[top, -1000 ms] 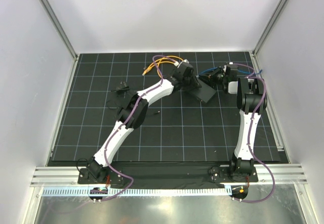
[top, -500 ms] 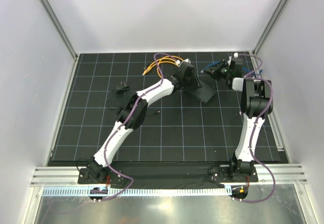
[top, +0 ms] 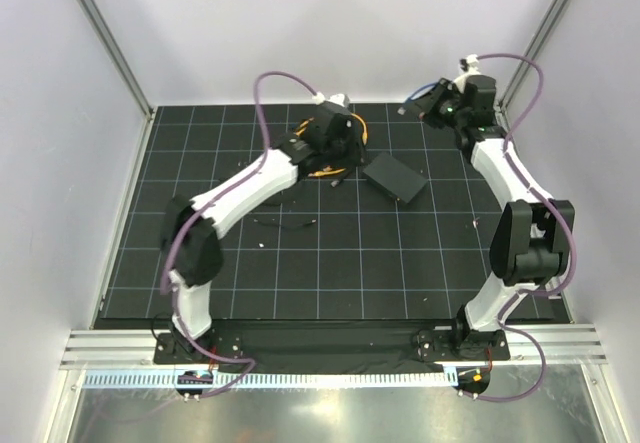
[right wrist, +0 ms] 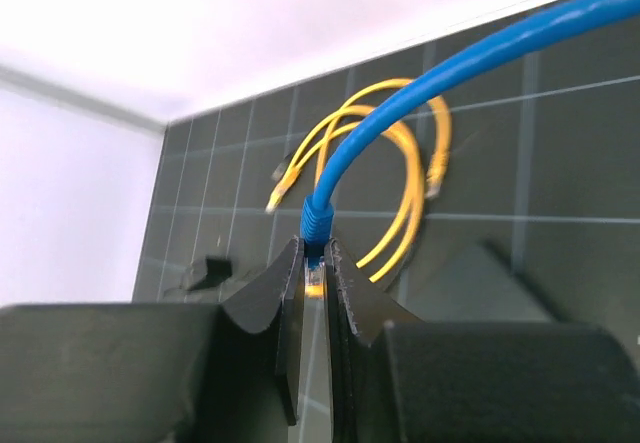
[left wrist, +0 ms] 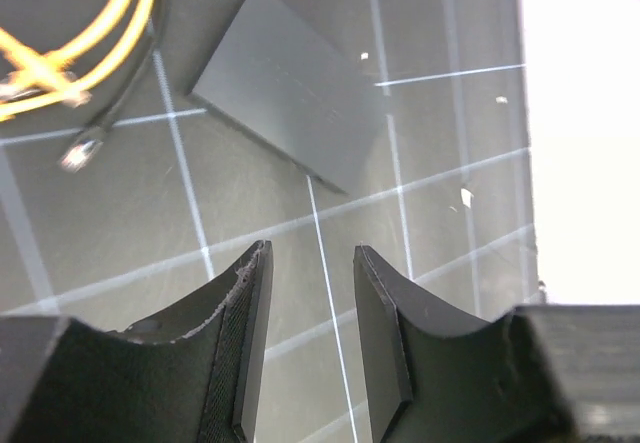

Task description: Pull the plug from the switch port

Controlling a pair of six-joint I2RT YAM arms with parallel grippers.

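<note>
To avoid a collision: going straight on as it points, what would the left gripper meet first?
Probably the black gridded mat, just short of the flat matte-black rectangular box; depth is unclear.

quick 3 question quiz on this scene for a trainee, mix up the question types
1. True or false: the blue cable is plugged into the black box.
2. Which tool grips the blue cable's plug? A) left tool B) right tool C) neither
3. Fill in: the cable lying loose on the mat near the black box is ____ in colour.

Key
1. False: its plug is away from the box.
2. B: the left tool is open and empty.
3. Yellow: the yellow cable.
</note>
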